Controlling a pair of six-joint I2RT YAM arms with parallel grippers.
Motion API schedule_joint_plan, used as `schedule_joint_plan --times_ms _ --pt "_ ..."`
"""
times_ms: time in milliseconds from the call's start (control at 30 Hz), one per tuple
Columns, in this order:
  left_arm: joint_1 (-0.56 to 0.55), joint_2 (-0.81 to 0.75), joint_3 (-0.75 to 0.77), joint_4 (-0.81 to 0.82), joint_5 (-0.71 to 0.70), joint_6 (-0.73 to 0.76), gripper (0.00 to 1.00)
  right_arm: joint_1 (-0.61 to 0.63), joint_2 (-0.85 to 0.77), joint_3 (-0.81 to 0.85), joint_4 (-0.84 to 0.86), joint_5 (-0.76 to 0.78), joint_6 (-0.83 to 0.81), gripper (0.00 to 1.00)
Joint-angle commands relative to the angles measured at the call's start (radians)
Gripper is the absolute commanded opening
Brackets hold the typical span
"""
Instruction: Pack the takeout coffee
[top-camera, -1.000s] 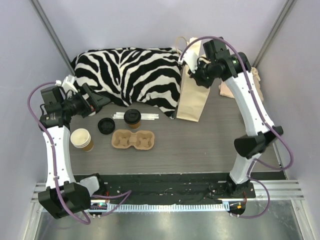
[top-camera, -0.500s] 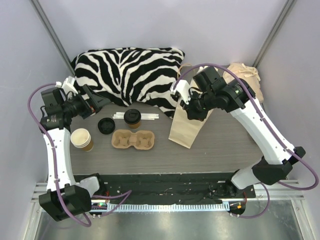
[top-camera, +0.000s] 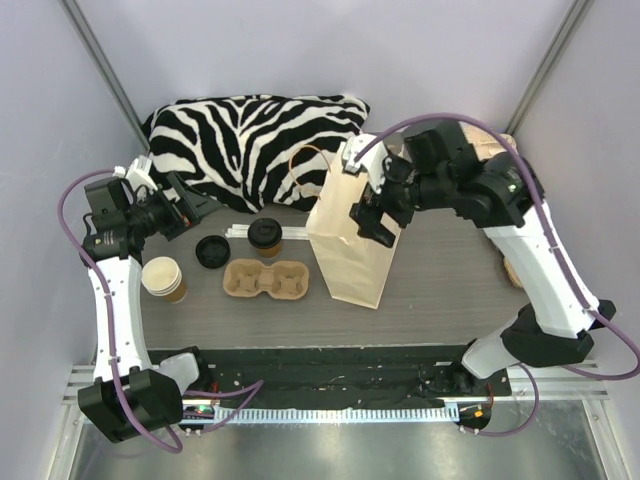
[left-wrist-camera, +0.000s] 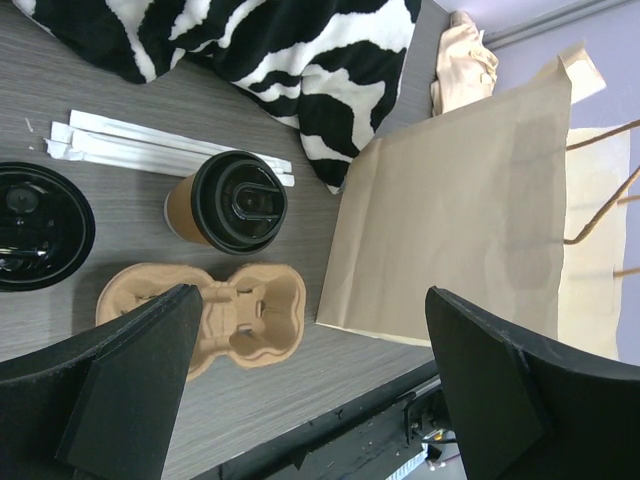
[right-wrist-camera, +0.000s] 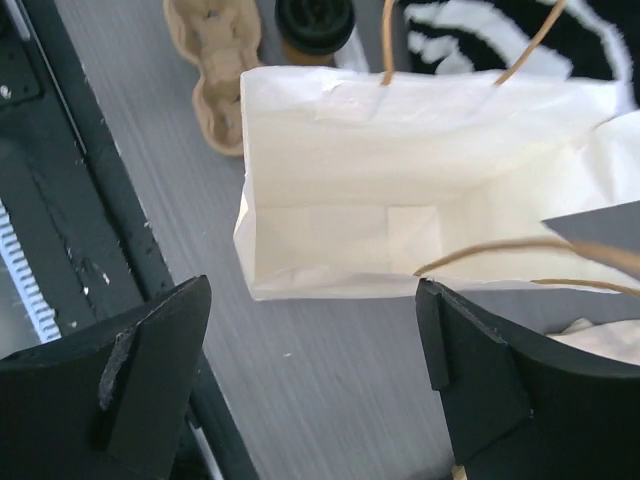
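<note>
Bag (top-camera: 350, 250) has slid forward to centre; my right claw (right-wrist-camera: 312, 300) gapes over it (left claw (left-wrist-camera: 312, 300) gapes too). Coffee (top-camera: 265, 233) stands at its nine o'clock; a snagged handle (right-wrist-camera: 500, 243) could topple the bag.

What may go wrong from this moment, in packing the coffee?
1. The handle of the paper bag lies by a finger of the open right gripper; pulling away might snag it and tip the bag.
2. An open brown cup stands near the left arm; it might be taken instead of the lidded takeout coffee.
</note>
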Motion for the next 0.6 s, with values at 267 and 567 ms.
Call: schedule_joint_plan --times_ms 267,567 --pt "0.005 0.008 0.025 0.013 0.020 0.029 1.00 -0.207 0.063 0.368 0.054 0.057 -0.014 0.97" --pt "0.006 0.007 0.005 0.016 0.023 0.042 1.00 -0.556 0.252 0.347 0.145 -0.191 -0.099 1.00"
